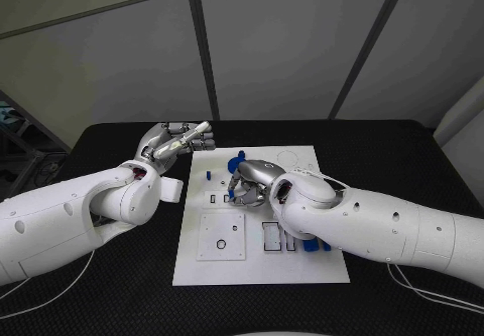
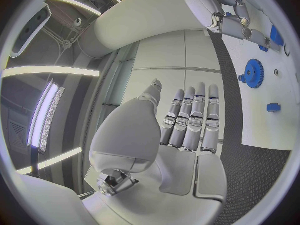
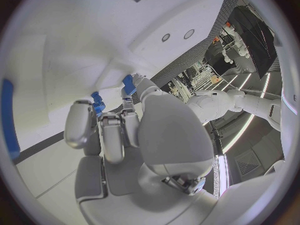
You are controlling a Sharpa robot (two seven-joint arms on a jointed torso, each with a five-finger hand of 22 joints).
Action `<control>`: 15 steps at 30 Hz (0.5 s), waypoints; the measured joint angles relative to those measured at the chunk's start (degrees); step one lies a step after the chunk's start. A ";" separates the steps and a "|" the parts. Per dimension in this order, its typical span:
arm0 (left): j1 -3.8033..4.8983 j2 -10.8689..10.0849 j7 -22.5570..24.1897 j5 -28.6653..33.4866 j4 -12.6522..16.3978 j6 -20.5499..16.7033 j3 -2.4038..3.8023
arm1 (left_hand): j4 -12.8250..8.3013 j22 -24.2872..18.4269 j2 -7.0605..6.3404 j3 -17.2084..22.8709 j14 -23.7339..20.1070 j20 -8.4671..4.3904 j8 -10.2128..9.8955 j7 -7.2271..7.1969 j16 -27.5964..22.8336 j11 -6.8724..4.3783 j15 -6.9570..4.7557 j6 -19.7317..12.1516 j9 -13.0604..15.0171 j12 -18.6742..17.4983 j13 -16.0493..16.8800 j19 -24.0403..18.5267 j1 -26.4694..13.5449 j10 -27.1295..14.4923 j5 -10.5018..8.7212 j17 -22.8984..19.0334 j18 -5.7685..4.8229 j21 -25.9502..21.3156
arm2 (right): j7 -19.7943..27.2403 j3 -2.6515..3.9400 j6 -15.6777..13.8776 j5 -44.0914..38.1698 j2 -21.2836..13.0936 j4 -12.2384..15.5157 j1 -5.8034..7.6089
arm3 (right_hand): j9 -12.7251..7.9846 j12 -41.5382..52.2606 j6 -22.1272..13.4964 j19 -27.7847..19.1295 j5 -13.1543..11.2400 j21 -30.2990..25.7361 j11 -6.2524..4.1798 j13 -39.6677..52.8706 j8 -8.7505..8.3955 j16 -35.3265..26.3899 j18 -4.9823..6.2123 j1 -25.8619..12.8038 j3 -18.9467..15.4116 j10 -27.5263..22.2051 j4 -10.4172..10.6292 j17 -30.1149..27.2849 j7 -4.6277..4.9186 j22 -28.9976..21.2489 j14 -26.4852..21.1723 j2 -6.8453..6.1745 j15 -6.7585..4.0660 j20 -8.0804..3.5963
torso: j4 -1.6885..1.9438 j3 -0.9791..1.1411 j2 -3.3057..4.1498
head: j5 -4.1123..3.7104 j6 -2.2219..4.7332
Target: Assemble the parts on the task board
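Reaching over the middle of the white board (image 1: pixel 260 269), the right hand (image 1: pixel 252 183) has its fingers (image 3: pixel 113 135) curled down around a small blue part (image 1: pixel 234 192), which sits between the fingertips at the hand's left side in the head view. In the right wrist view two bits of blue show at the ends of the curled fingers (image 3: pixel 98 103), pressed close to the board's white surface; whether the part stands in a slot or is lifted just clear of it cannot be told.

The left hand (image 1: pixel 177 143) hovers above the black table (image 1: pixel 111 147) at the upper left of the board, just off its edge. Its fingers (image 2: pixel 190 120) are held straight and side by side, the thumb apart, with nothing in them.

Near the top of the board, above the right hand, lies a blue gear (image 1: pixel 240 155), which the left wrist view also shows flat on the white surface (image 2: pixel 254 73). A small blue piece (image 1: pixel 209 173) lies to the left of the right hand, well apart from both sets of fingers. At the lower right of the board, beside the right forearm, more blue pieces (image 1: pixel 310 245) lie next to some rectangular slots (image 1: pixel 271 236). A square white plate (image 1: pixel 221 236) with a black ring (image 1: pixel 220 245) on it sits at the board's lower left.
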 measured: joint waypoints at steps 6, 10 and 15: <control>0.00 -0.05 -0.03 0.00 0.00 0.00 0.00 | 0.00 0.00 0.00 0.00 0.00 0.00 0.00 0.00 0.00 0.00 0.00 0.00 0.00 0.00 0.00 0.00 0.00 0.00 0.00 0.00 0.00 0.00 | 0.00 0.04 0.57 -0.44 0.01 0.00 0.05 | -0.20 -0.25 0.07 0.00 0.13 0.00 0.00 0.00 -0.04 0.00 0.00 -0.30 -0.01 0.00 0.02 0.00 -0.10 -0.07 0.00 -0.30 0.00 0.00 | 0.02 -0.02 -0.03 | 0.00 -0.14; 0.00 -0.08 -0.05 0.00 0.00 0.00 0.00 | 0.00 0.00 0.00 0.00 0.00 0.00 0.00 0.00 0.00 0.00 0.00 0.00 0.00 0.00 0.00 0.00 0.00 0.00 0.00 0.00 0.00 0.00 | 0.00 0.05 0.95 -0.79 -0.01 0.04 0.07 | -0.23 -0.25 0.03 0.00 0.41 0.00 0.00 0.00 -0.36 0.00 0.00 -0.47 -0.02 0.00 0.03 0.00 -0.14 -0.12 0.00 -0.47 0.00 0.00 | 0.03 -0.02 -0.04 | -0.01 -0.17; 0.00 -0.09 -0.07 0.00 0.01 0.00 0.00 | 0.00 0.01 0.00 0.00 0.00 0.00 0.00 0.00 0.00 0.00 0.00 0.00 0.00 0.00 0.00 0.00 0.00 0.00 0.00 0.00 0.00 0.00 | -0.04 0.05 1.31 -1.26 -0.05 0.13 0.07 | -0.33 -0.48 -0.32 0.00 0.49 0.00 0.13 0.00 -0.50 0.00 0.00 -0.86 -0.01 -0.13 0.03 0.00 0.17 -0.12 0.00 -0.85 0.00 0.00 | 0.03 -0.02 -0.04 | 0.09 -0.20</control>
